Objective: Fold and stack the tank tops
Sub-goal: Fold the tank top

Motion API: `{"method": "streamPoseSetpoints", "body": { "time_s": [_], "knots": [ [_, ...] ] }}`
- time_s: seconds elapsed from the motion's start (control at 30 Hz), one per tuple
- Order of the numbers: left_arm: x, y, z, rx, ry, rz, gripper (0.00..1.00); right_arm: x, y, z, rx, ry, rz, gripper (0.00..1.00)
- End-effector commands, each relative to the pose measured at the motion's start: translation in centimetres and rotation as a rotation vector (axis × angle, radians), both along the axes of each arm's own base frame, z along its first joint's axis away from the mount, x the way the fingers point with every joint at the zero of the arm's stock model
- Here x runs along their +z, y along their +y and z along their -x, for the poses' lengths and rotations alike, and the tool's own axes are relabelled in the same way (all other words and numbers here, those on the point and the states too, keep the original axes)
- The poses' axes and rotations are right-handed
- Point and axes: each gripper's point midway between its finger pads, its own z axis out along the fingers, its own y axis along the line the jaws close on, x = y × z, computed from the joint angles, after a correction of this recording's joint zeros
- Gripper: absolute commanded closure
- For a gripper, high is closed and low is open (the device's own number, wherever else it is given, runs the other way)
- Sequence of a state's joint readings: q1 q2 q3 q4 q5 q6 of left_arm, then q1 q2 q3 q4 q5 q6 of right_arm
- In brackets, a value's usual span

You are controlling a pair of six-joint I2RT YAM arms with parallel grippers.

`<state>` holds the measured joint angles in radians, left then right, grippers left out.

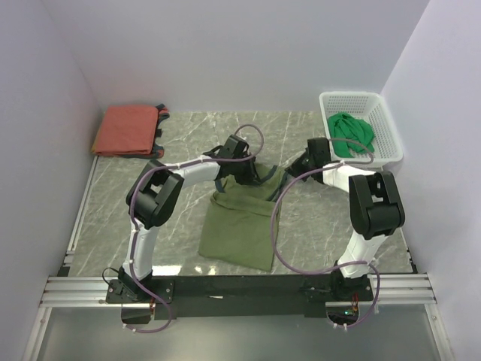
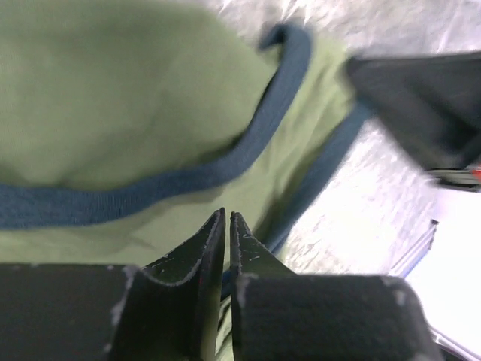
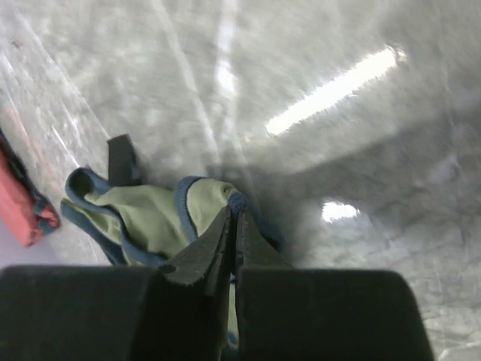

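1. The olive top [image 1: 239, 226] lies on the tabletop [image 1: 319, 226], its upper part bunched between both grippers.
2. The left gripper [image 2: 228, 222] is still closing on this top, and the right gripper [image 3: 231, 222] grasps it.
3. The red top [image 1: 124, 129] lies folded, well to the left of the left gripper.
4. The green top [image 1: 352, 131] sits in the basket [image 1: 391, 128], near the right gripper, to its right.

No text, label, brand, number or sign can be read in any view: none on the olive top [image 1: 240, 226], the red top [image 1: 124, 129], the green top [image 1: 352, 131] or the basket [image 1: 349, 95].
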<state>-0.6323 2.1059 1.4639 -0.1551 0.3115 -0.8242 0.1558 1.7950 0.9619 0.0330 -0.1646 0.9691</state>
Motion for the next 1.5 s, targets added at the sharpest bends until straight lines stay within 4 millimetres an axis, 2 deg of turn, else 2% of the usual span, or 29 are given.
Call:
{"method": "streamPoseSetpoints", "body": {
  "time_s": [0.0, 0.03, 0.07, 0.2, 0.23, 0.3, 0.33, 0.37, 0.43, 0.47, 0.53, 0.57, 0.8, 0.9, 0.93, 0.97, 1.03, 1.07, 1.13, 1.33, 1.47],
  "knots": [
    [0.8, 0.9, 0.6, 0.022, -0.019, -0.047, 0.88, 7.8, -0.1, -2.6, 0.064, -0.221, 0.151, 1.00],
    [0.3, 1.2, 0.7, 0.031, -0.011, -0.065, 0.89, 8.5, -0.4, -2.5, 0.084, -0.244, 0.218, 1.00],
    [-0.2, 1.5, 1.0, 0.032, 0.000, -0.076, 0.89, 10.2, -0.1, -2.5, 0.097, -0.288, 0.240, 1.00],
    [-1.4, 2.6, 1.6, 0.056, 0.024, -0.125, 0.94, 11.8, 1.6, -0.8, 0.162, -0.346, 0.394, 1.00],
    [-1.8, 2.9, 1.8, 0.060, 0.034, -0.143, 0.95, 11.5, 2.4, -0.1, 0.185, -0.345, 0.432, 1.00],
    [-2.4, 3.3, 2.2, 0.061, 0.048, -0.161, 0.99, 10.5, 2.6, 1.1, 0.206, -0.331, 0.457, 0.94],
    [-2.7, 3.7, 2.4, 0.064, 0.055, -0.174, 0.99, 10.3, 3.2, 1.6, 0.230, -0.340, 0.466, 0.90],
    [-3.1, 4.1, 2.8, 0.071, 0.059, -0.192, 0.99, 9.3, 2.6, 2.3, 0.226, -0.323, 0.501, 0.76],
    [-3.3, 4.5, 3.1, 0.076, 0.064, -0.199, 0.99, 8.1, 2.0, 2.8, 0.227, -0.284, 0.535, 0.61],
    [-3.7, 4.7, 3.6, 0.069, 0.077, -0.202, 0.99, 7.7, 1.5, 2.7, 0.218, -0.266, 0.547, 0.51],
    [-4.0, 4.9, 4.1, 0.064, 0.093, -0.206, 0.99, 6.6, 0.7, 2.7, 0.189, -0.212, 0.551, 0.45],
    [-4.6, 5.2, 4.6, 0.062, 0.109, -0.218, 0.99, 6.6, 0.1, 2.2, 0.165, -0.203, 0.542, 0.41],
    [-4.8, 7.3, 6.9, 0.047, 0.126, -0.263, 0.99, 6.4, -0.9, 0.6, 0.106, -0.099, 0.499, 0.38],
    [-5.1, 8.0, 7.6, 0.044, 0.134, -0.280, 1.00, 5.3, -1.0, 0.7, 0.088, -0.061, 0.415, 0.37],
    [-5.0, 8.0, 7.7, 0.041, 0.134, -0.279, 1.00, 5.3, -0.3, 0.7, 0.097, -0.070, 0.366, 0.37],
    [-5.4, 8.2, 8.2, 0.035, 0.145, -0.284, 0.99, 4.5, -0.1, 1.5, 0.101, -0.055, 0.336, 0.37],
    [-5.2, 8.3, 8.6, 0.027, 0.148, -0.272, 0.99, 4.1, 0.6, 1.8, 0.078, -0.060, 0.272, 0.36],
    [-5.6, 8.6, 9.2, 0.024, 0.158, -0.278, 0.99, 3.1, 0.7, 2.7, 0.078, -0.039, 0.244, 0.37],
    [-5.6, 8.9, 9.6, 0.025, 0.157, -0.276, 0.99, 1.8, 1.3, 3.8, 0.054, -0.026, 0.183, 0.41],
    [-5.6, 8.9, 9.8, 0.028, 0.157, -0.267, 0.99, 1.5, 2.6, 5.2, 0.026, -0.045, 0.113, 0.47],
    [-5.6, 9.0, 9.8, 0.027, 0.151, -0.271, 0.99, 1.8, 3.8, 5.0, 0.025, -0.071, 0.077, 0.47]
  ]
}}
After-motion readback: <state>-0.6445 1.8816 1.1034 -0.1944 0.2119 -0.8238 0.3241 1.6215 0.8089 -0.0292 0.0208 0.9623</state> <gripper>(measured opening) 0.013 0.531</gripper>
